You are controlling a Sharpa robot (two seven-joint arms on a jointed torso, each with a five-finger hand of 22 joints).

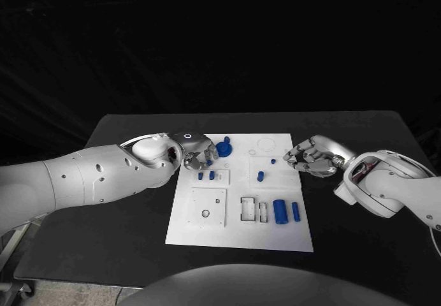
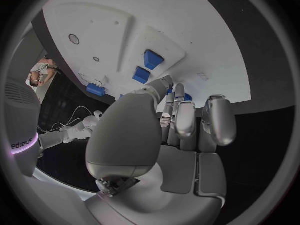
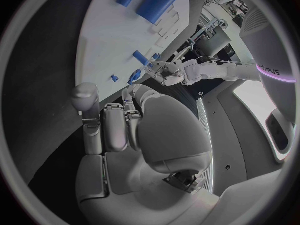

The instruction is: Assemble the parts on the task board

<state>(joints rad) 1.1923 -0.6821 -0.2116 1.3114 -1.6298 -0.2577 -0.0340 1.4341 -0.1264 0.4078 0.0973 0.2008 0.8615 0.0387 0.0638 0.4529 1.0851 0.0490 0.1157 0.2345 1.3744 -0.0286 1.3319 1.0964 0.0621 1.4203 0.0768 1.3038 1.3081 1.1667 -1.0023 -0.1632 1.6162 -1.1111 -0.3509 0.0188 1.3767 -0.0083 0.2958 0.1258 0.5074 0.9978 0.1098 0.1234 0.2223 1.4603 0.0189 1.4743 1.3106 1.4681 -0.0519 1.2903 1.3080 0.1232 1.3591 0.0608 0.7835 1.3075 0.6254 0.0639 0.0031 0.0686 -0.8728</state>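
Black counter (image 1: 110, 210) against a dark background; white task board (image 1: 276, 239) lying flat at its middle.

Left robot hand (image 1: 195, 152): I see it over the board's far left edge, fingers curled toward the palm. A round blue part (image 1: 224, 150) sits just beside its fingertips; I cannot tell whether it is pinched or merely touched. In the left wrist view the fingers (image 2: 185, 119) lie close together, blue showing just past their tips.

Right robot hand (image 1: 311, 156): at the board's far right edge, fingers curled in, nothing visible in them.

Between the two hands: small blue pegs (image 1: 260, 176) standing in the board.

Nearer the robot than either hand: two blue cylinders (image 1: 279, 211) lying side by side, next to rectangular slots (image 1: 249, 209), and a raised white plate (image 1: 208, 207).
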